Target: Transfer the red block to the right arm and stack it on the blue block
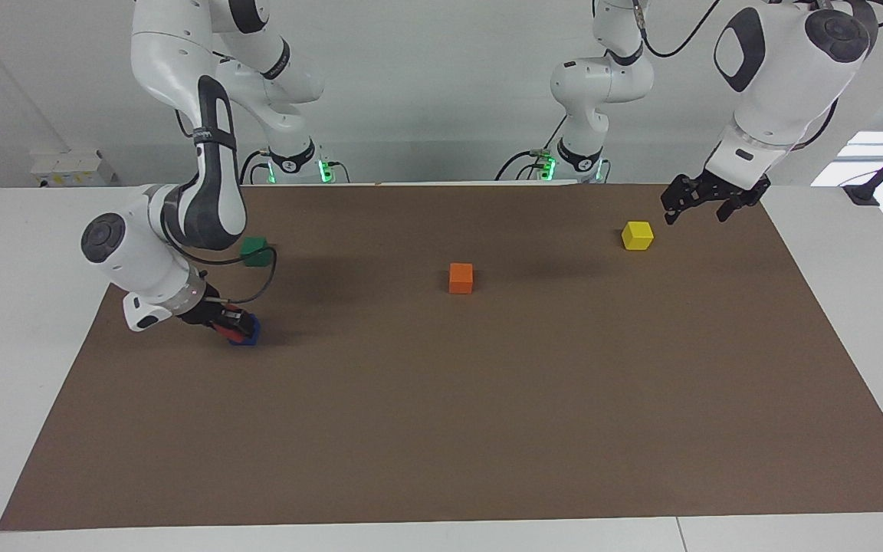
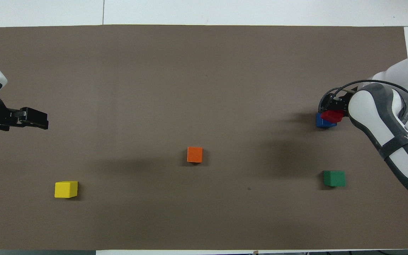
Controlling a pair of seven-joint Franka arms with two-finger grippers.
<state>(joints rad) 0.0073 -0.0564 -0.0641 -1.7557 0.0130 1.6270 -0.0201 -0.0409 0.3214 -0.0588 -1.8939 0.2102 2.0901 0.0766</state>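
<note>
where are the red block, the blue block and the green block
red block (image 2: pixel 332 115), overhead view, its top face
blue block (image 2: pixel 323 122), overhead view, uncovered part of its top
green block (image 1: pixel 254 251), facing view, its front face

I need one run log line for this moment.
right gripper: shut on red block, over blue block | left gripper: waits above mat, open

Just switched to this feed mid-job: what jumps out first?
The right gripper, low at the right arm's end of the brown mat, holds the red block tilted on the blue block. The left gripper hangs in the air near the yellow block and waits. The orange block sits mid-mat; the green block lies nearer the robots than the blue one.
</note>
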